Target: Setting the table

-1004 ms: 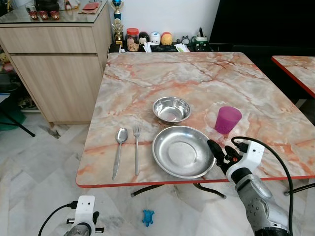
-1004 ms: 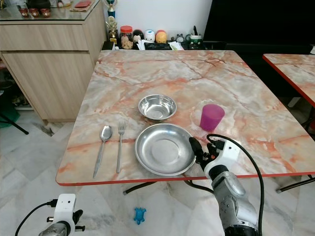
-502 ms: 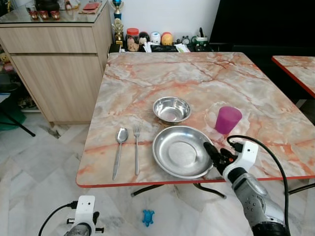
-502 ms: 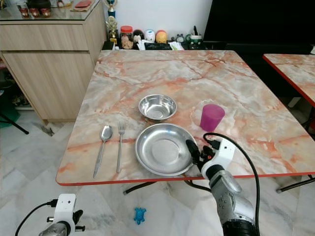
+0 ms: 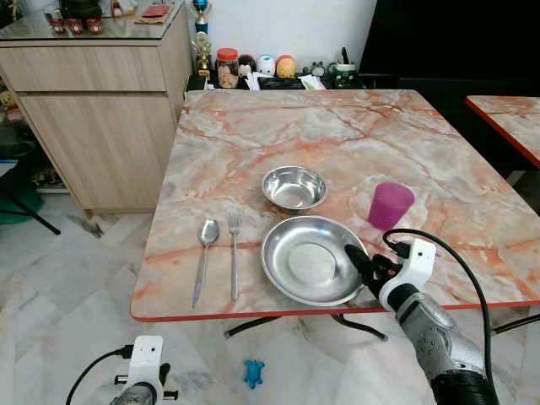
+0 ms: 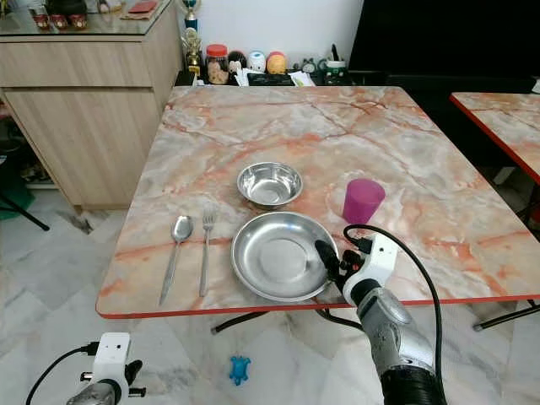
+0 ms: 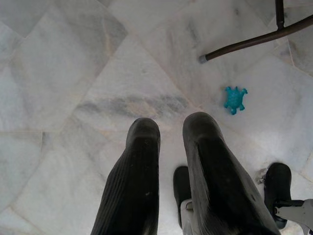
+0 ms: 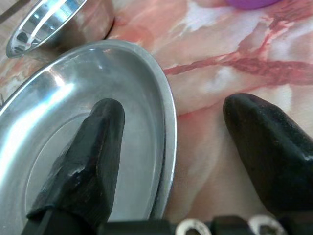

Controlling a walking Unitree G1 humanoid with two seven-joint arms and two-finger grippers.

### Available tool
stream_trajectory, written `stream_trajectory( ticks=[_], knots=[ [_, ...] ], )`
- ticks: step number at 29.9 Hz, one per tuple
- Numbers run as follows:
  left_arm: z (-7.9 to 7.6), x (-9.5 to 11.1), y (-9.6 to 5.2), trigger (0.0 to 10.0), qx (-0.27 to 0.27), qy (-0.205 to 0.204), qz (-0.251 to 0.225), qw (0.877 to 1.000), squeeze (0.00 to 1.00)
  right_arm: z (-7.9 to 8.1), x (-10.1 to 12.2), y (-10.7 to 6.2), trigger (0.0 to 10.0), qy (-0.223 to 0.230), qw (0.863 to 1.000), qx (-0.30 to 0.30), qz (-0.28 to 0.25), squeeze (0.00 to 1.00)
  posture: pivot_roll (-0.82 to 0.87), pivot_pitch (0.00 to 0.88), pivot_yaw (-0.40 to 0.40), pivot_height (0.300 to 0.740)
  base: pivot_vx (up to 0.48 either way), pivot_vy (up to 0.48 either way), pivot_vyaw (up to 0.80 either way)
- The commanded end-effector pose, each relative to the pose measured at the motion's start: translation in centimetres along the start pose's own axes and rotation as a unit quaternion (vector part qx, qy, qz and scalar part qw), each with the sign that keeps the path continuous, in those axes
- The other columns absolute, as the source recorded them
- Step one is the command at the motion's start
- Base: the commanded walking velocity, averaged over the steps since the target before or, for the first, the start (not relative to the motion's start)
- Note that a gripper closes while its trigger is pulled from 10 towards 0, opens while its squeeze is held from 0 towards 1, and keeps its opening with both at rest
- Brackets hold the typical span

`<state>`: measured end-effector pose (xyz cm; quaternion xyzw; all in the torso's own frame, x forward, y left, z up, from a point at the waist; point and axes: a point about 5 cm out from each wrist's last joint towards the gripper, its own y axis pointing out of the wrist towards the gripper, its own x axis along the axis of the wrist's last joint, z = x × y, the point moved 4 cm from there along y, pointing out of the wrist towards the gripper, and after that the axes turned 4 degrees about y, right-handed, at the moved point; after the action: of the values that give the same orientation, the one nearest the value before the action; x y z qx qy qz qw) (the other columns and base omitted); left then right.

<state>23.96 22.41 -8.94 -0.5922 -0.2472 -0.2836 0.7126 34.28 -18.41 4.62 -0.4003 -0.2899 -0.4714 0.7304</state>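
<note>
1. My right claw [image 8: 168, 147] is spread wide over the right rim of the plate [image 5: 308, 261]: one finger [image 8: 85, 156] hangs above the plate's inside, the other sits outside the rim over bare marble.
2. I cannot tell from the wrist view whether either finger actually touches the plate; the rim runs between them with a gap on both sides.
3. The plate lies flat near the front edge of the tabletop [image 5: 253, 135], just in front of the small steel bowl [image 5: 294, 187].
4. The purple cup [image 5: 391, 205] stands upright to the right of the bowl, near the plate and just beyond my right claw.
5. The fork [image 5: 234, 253] and the spoon [image 5: 203, 257] lie side by side to the left of the plate, handles toward the front edge, the spoon further left.
6. My left claw [image 7: 171, 142] hangs idle low beside the tabletop, pointing at the marble floor [image 7: 73, 58], its two fingers a little apart and holding nothing.
7. A small blue turtle toy [image 5: 254, 372] lies on the floor under the tabletop's front edge, near a dark table leg [image 7: 254, 41].
8. A wooden cabinet [image 5: 101, 110] stands to the left, and jars and small figures [image 5: 261, 67] line the wall behind the tabletop.
</note>
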Motion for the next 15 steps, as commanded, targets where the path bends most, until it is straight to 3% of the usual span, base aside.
stream_trajectory(
  ticks=[1, 2, 3, 6, 7, 10, 12, 13, 14, 15],
  knots=[
    [-0.08, -0.76, -0.11, 10.0, 0.001, 0.006, 0.015, 1.0, 0.0, 0.32, 0.07, 0.28, 10.0, -0.01, 1.0, 0.007, 0.007, 0.0, 0.12, 0.0, -0.051, 0.74, 0.0, 0.0, 0.0],
    [-0.1, -0.77, -0.12, 10.0, 0.001, 0.006, 0.016, 1.0, 0.0, 0.45, 0.07, 0.38, 7.1, -0.012, 1.0, 0.008, 0.008, 0.0, 0.12, 0.0, -0.052, 0.74, 0.0, 0.0, 0.0],
    [-0.09, -0.78, -0.12, 10.0, 0.001, 0.006, 0.016, 1.0, 0.0, 0.52, 0.06, 0.42, 6.1, -0.014, 1.0, 0.009, 0.009, 0.0, 0.12, 0.0, -0.051, 0.74, 0.0, 0.0, 0.0],
    [-0.11, -0.8, -0.12, 10.0, 0.002, 0.006, 0.016, 1.0, 0.0, 0.64, 0.04, 0.5, 6.9, -0.016, 1.0, 0.011, 0.01, 0.0, 0.13, 0.0, -0.053, 0.74, 0.0, 0.0, 0.0],
    [-0.12, -0.81, -0.13, 10.0, 0.002, 0.006, 0.016, 1.0, 0.0, 0.71, 0.01, 0.57, 10.0, -0.018, 1.0, 0.012, 0.011, 0.0, 0.13, 0.0, -0.053, 0.74, 0.0, 0.0, 0.0],
    [-0.13, -0.82, -0.13, 10.0, 0.002, 0.006, 0.017, 1.0, 0.0, 0.74, 0.0, 0.64, 10.0, -0.02, 1.0, 0.013, 0.012, 0.0, 0.13, 0.0, -0.054, 0.74, 0.0, 0.0, 0.0],
    [-0.18, -0.84, -0.13, 10.0, 0.001, 0.005, 0.017, 1.0, 0.0, 0.85, -0.03, 0.7, 4.9, -0.021, 1.0, 0.017, 0.014, 0.0, 0.13, 0.0, -0.055, 0.74, 0.0, 0.0, 0.0],
    [-0.2, -0.84, -0.13, 10.0, 0.001, 0.005, 0.017, 1.0, 0.0, 0.86, -0.07, 0.7, 2.0, -0.024, 0.999, 0.017, 0.015, 0.0, 0.13, 0.0, -0.055, 0.74, 0.0, 0.0, 0.0],
    [-0.22, -0.87, -0.13, 10.0, 0.0, 0.005, 0.018, 1.0, 0.0, 0.85, -0.19, 0.69, 0.0, -0.027, 0.999, 0.017, 0.018, 0.0, 0.13, 0.0, -0.055, 0.74, 0.0, 0.0, 0.0],
    [-0.22, -0.87, -0.13, 10.0, 0.0, 0.005, 0.018, 1.0, 0.0, 0.85, -0.19, 0.69, 0.0, -0.027, 0.999, 0.017, 0.018, 0.0, 0.13, 0.0, -0.055, 0.74, 0.0, 0.0, 0.0]
  ],
)
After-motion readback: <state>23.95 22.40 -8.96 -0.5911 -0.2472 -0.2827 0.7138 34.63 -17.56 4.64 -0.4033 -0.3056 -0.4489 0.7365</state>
